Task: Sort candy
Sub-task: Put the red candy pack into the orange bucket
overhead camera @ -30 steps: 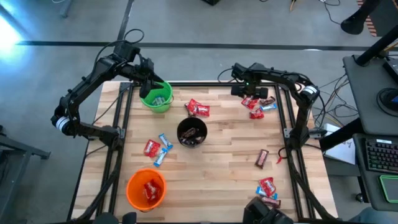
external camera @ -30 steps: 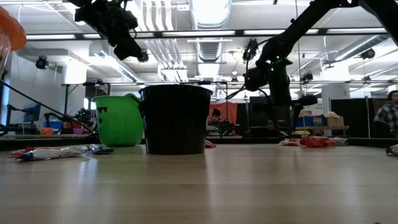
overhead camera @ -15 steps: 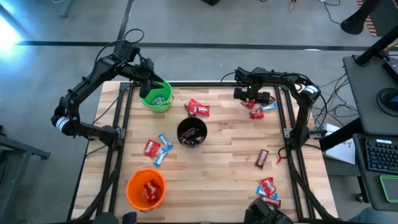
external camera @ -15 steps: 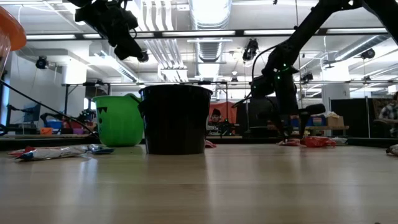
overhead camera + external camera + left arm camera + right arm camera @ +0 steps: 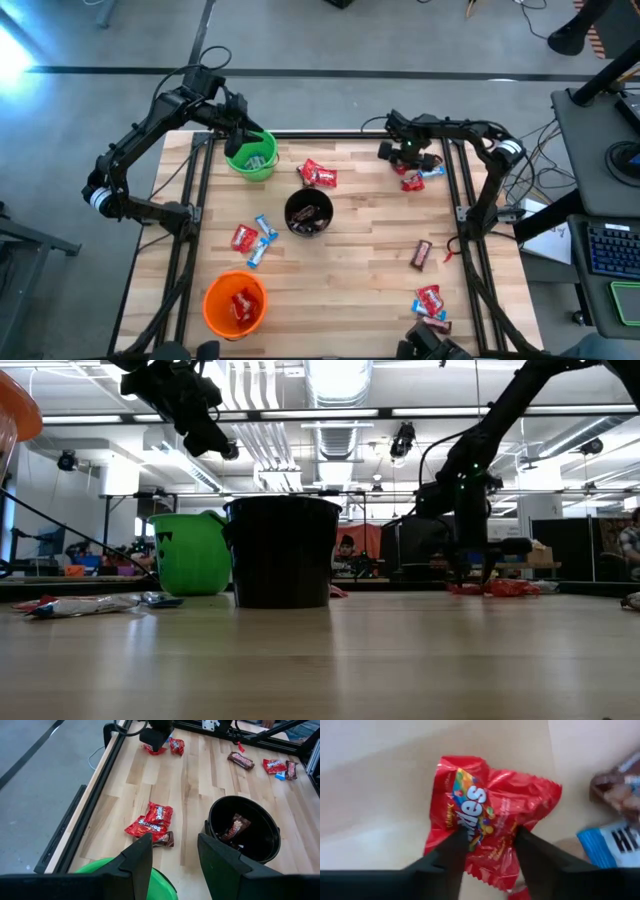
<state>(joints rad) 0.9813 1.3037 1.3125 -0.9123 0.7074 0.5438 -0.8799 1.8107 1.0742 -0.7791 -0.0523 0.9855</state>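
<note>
The sorting is judged partly done. In the high view, blue-and-white candy is seen inside the green cup (image 5: pixel 251 158) at upper left, dark bars inside the black cup (image 5: pixel 307 212) at centre, and a red packet inside the orange cup (image 5: pixel 236 303) at lower left.

Much is left loose on the table (image 5: pixel 360 270): a red pile (image 5: pixel 318 174) above the black cup, a red-and-blue cluster (image 5: pixel 252 239) at centre left, a brown bar (image 5: pixel 421 254) at right, and a mixed pile (image 5: pixel 430 302) at lower right.

The right gripper (image 5: pixel 409 155) is lowered at upper right, its fingers apart and straddling a red Skittles packet (image 5: pixel 487 827) lying flat; no grip is made yet.

The left gripper (image 5: pixel 240 131) is held above the green cup, its fingers apart and empty.
</note>
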